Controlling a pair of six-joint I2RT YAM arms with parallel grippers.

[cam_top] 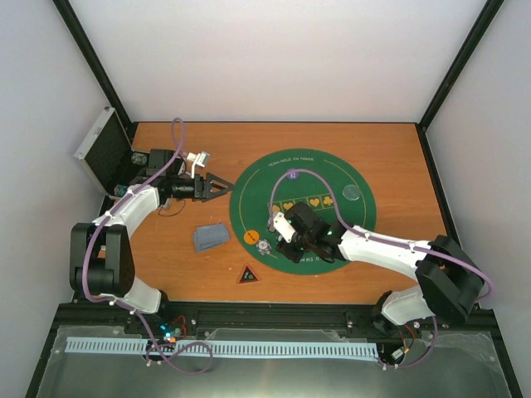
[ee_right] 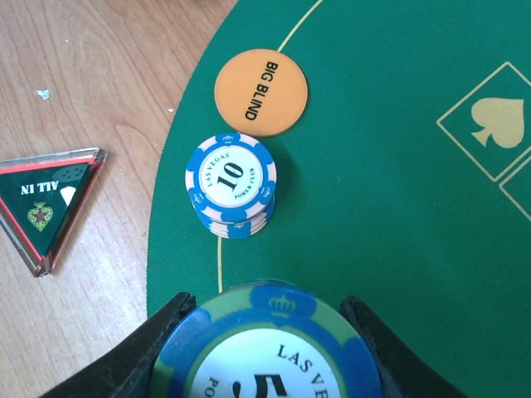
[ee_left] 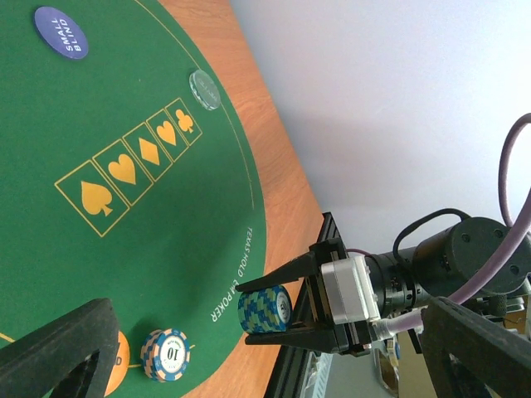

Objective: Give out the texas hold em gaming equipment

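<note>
A: Blue-and-green chips right up front! A short stack (ee_right: 274, 356) sits pinched between the jaws of the right gripper (ee_left: 259, 310), which stand part-way in around it, over the near-left rim of the green mat (cam_top: 328, 170).

B: Is it down on the felt?

A: No, it's held above the felt. Off the mat, on the bare wood of the table (cam_top: 199, 278), lies the red-edged triangle (ee_right: 50, 199) reading ALL IN. Just beyond the held chips a blue-and-white stack of tens (ee_right: 231, 186) stands on the felt, and right behind that is the orange Big Blind disc (ee_right: 260, 92).

B: And the cards?

A: They're heaped grey-blue backs up (cam_top: 210, 236) on the wood left of the mat. The printed suit boxes (ee_left: 137, 166) are bare, so I'd say nothing is dealt yet.

B: What about the left side?

A: The left gripper (cam_top: 226, 187) hovers beyond the cards with its jaws spread wide and nothing between them.

B: And further back?

A: The purple Small Blind disc (ee_left: 61, 31) and a clear disc (ee_left: 205, 89) are both on the felt. The silver case (cam_top: 104, 149) stands open at the far-left corner.

B: How far along would you say?

A: I'd call it roughly midway. The blinds, the clear disc and one stack are placed. This stack is about to land, and the cards are waiting.
</note>
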